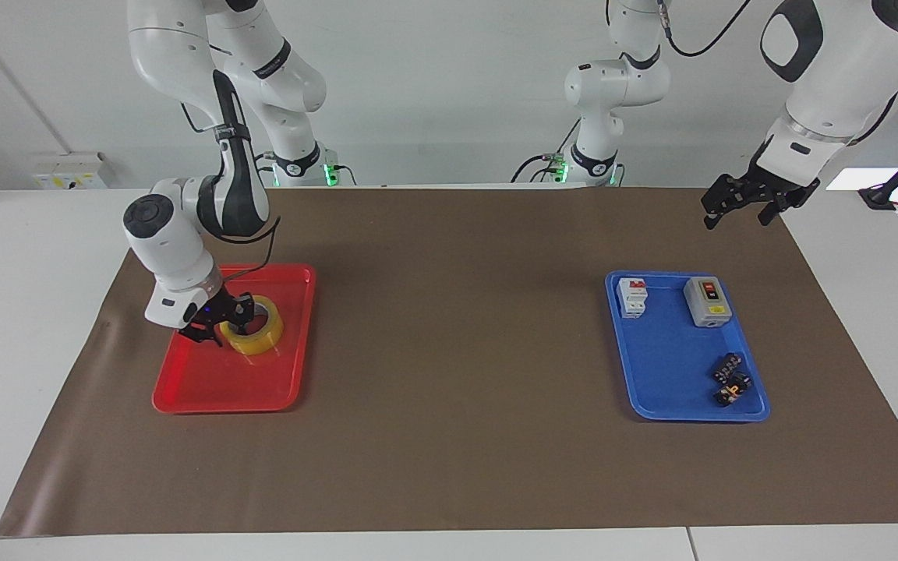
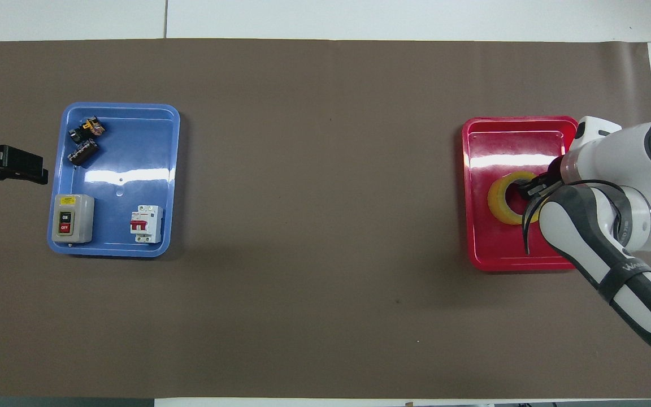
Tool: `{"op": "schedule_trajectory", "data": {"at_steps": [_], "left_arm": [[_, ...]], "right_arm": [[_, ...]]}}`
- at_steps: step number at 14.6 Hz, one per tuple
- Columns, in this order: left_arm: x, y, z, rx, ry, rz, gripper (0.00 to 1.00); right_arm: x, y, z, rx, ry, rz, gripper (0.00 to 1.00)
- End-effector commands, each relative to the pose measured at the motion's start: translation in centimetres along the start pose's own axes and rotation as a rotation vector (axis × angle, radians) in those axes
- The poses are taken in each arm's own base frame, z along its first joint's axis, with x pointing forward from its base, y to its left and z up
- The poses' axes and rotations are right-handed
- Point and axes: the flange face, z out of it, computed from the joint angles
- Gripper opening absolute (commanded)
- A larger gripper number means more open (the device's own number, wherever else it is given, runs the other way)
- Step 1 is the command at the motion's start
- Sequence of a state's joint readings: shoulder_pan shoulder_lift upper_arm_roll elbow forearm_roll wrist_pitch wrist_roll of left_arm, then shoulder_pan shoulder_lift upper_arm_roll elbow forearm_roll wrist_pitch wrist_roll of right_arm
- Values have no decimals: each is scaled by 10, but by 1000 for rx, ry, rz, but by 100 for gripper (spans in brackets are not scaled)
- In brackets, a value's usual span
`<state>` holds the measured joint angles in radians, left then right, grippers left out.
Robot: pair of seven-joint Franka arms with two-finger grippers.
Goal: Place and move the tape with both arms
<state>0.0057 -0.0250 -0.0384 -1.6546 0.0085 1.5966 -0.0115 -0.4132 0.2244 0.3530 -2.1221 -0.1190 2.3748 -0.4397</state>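
The yellow tape (image 1: 262,333) lies almost flat in the red tray (image 1: 215,389), at the right arm's end of the table. My right gripper (image 1: 224,319) is low over the tray and opening to let go of the roll's rim, one finger in the hole and one outside. In the overhead view the tape (image 2: 498,198) shows partly under the right gripper (image 2: 529,191) inside the red tray (image 2: 506,249). My left gripper (image 1: 736,216) waits open and empty in the air over the mat's edge at the left arm's end; it also shows in the overhead view (image 2: 40,172).
A blue tray (image 1: 667,366) at the left arm's end holds a grey switch box (image 1: 707,301), a white and red circuit breaker (image 1: 633,298) and small black parts (image 1: 730,378). The lower parts of my two white arms (image 1: 597,86) stand at the robots' edge of the brown mat.
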Motion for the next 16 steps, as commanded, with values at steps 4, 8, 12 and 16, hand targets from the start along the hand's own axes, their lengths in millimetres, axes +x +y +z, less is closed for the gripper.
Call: {"op": "schedule_trajectory", "data": {"at_steps": [4, 8, 12, 16], "left_arm": [[-6, 0, -3, -23, 13, 4, 100], [-6, -1, -3, -23, 13, 3, 100], [-6, -2, -3, -23, 13, 1, 100], [-6, 0, -3, -23, 13, 4, 100]], "right_arm": [[27, -13, -103, -66, 53, 244, 100], [25, -17, -178, -84, 49, 456, 100], [19, -21, -263, -60, 18, 535, 100], [-1, -12, -316, -18, -47, 587, 100]]}}
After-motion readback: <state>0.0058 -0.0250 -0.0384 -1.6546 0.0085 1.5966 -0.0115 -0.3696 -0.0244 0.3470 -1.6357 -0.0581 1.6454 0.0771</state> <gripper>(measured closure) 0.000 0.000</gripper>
